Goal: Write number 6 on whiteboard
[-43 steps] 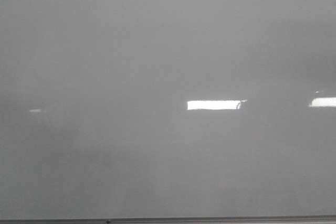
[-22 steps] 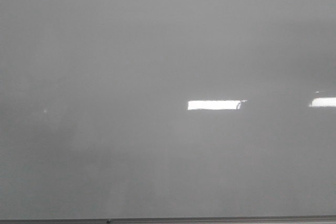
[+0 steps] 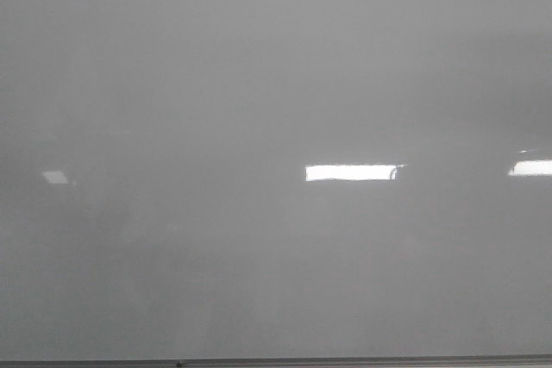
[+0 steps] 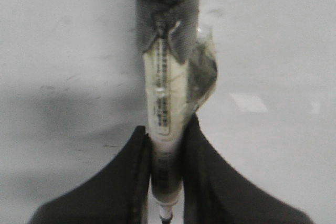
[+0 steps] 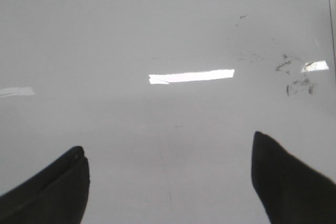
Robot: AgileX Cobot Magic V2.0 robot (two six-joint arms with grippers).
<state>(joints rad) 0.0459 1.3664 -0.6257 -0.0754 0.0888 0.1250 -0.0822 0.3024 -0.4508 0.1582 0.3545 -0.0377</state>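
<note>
The whiteboard (image 3: 259,84) fills the front view as a glossy pale grey panel. No number 6 shows on it; only a tiny dark mark (image 3: 393,172) sits at the end of a bright reflection, too small to read. Neither gripper shows in the front view. In the left wrist view my left gripper (image 4: 167,127) is shut on a pale marker (image 4: 164,93), held lengthwise between the black fingers over the board (image 4: 273,35). The marker's far end is wrapped in grey tape (image 4: 168,19). In the right wrist view my right gripper (image 5: 168,142) is open and empty over the board (image 5: 157,24).
A thin dark frame strip (image 3: 345,361) runs along the board's lower edge; the frame also shows at the edge of the right wrist view (image 5: 332,14). Faint black smudges (image 5: 299,85) lie on the board near it. Bright rectangular light reflections (image 3: 349,172) lie across the panel.
Only faint reflections shift on the board in the front view: the small pale patch at the left has grown and moved slightly. No ink mark has appeared.
</note>
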